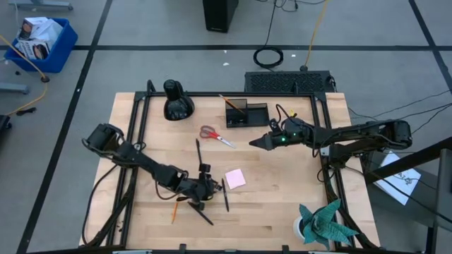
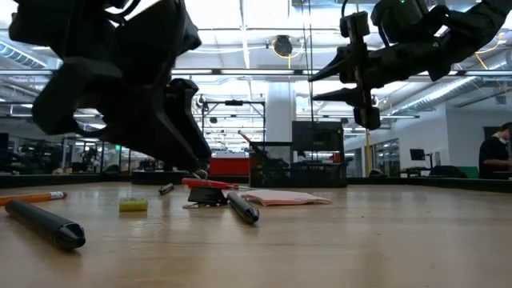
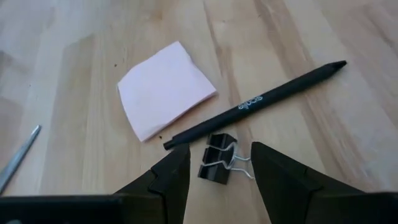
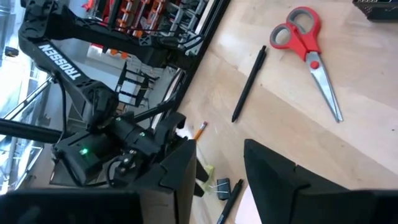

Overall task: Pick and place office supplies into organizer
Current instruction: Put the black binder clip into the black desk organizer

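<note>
Pale wooden planks make up the table top (image 1: 282, 197), framed by a black metal rail and standing on a grey floor crossed by dark tape lines; the level view looks beyond it into a bright hall with ceiling strip lights, glass partitions, and a person seated at the far right edge. Near the back rail stands the small black rectangular organizer (image 1: 246, 113), with a pencil leaning in its tall compartment. Beside it sits a rounded black bulbous object (image 1: 176, 101), and a teal folded-paper plant (image 1: 323, 220) occupies the front right corner. The red-handled scissors (image 1: 215, 135) lie flat between the organizer and the pink square sticky-note pad (image 1: 235, 178). The left gripper (image 3: 219, 167) hangs low over the table with its fingers open around a small black binder clip (image 3: 215, 164), which rests on the wood without being pinched, just beside a thin black pen (image 3: 258, 102) that lies near the pad. An orange-yellow pencil (image 1: 174, 211) lies near the front edge. The right gripper (image 1: 256, 142) hovers above the table just right of the scissors, fingers apart and holding nothing.
</note>
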Robot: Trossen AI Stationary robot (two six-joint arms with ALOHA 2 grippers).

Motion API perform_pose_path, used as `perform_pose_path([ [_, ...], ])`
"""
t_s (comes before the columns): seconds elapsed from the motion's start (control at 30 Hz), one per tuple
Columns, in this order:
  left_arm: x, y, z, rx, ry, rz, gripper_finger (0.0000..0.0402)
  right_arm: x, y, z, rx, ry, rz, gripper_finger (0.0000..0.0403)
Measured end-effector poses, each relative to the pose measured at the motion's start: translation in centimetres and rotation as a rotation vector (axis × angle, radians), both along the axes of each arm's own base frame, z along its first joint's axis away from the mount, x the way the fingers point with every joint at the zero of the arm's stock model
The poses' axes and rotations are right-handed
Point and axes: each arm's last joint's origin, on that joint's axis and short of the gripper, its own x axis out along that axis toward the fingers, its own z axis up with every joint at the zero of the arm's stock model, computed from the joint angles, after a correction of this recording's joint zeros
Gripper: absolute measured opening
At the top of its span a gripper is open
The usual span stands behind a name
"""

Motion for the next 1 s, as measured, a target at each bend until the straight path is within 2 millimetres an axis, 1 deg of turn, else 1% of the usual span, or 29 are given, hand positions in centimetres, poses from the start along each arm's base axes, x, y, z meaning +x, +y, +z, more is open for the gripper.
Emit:
perform_pose_path([
  [0.07, 0.1, 0.1, 0.0, -0.027, 0.000, 0.011, 0.0173, 0.0, 0.0, 0.0, 0.000, 0.000, 0.000, 0.0125],
  [0.13, 0.2, 0.1, -0.4, -0.034, 0.006, 0.016, 0.0161, 0.0, 0.0, 0.0, 0.002, 0.000, 0.000, 0.0125],
  [0.2, 0.2, 0.0, -0.7, -0.029, 0.019, -0.001, 0.0144, 0.0, 0.0, 0.0, 0.008, 0.000, -0.002, 0.0125],
  [0.3, 0.3, -0.4, -0.5, -0.056, -0.001, -0.030, 0.0116, 0.0, 0.0, 0.0, 0.019, 0.004, -0.005, 0.0125],
  [0.4, 0.3, -0.4, -0.7, -0.054, 0.001, -0.021, 0.0097, 0.0, 0.0, -0.1, 0.020, 0.007, -0.004, 0.0125],
  [0.53, 0.3, -0.3, -0.7, -0.035, -0.001, -0.002, 0.0091, 0.0, 0.0, -0.1, 0.026, 0.007, -0.006, 0.0125],
  [0.67, 0.4, -0.4, -1.7, -0.034, 0.027, -0.020, 0.0090, 0.0, 0.0, -0.1, 0.026, 0.007, -0.006, 0.0125],
  [0.83, 0.6, -0.5, -2.4, -0.027, 0.034, -0.017, 0.0090, 0.0, 0.0, 0.1, 0.032, -0.004, -0.008, 0.0125],
  [0.93, 1.3, -0.7, -1.6, -0.033, -0.010, 0.011, 0.0087, 0.0, 0.0, 0.1, 0.035, -0.005, -0.009, 0.0125],
  [1.0, 1.7, -0.8, -1.0, -0.048, -0.023, 0.018, 0.0076, 0.0, 0.0, 0.1, 0.035, -0.004, -0.009, 0.0125],
])
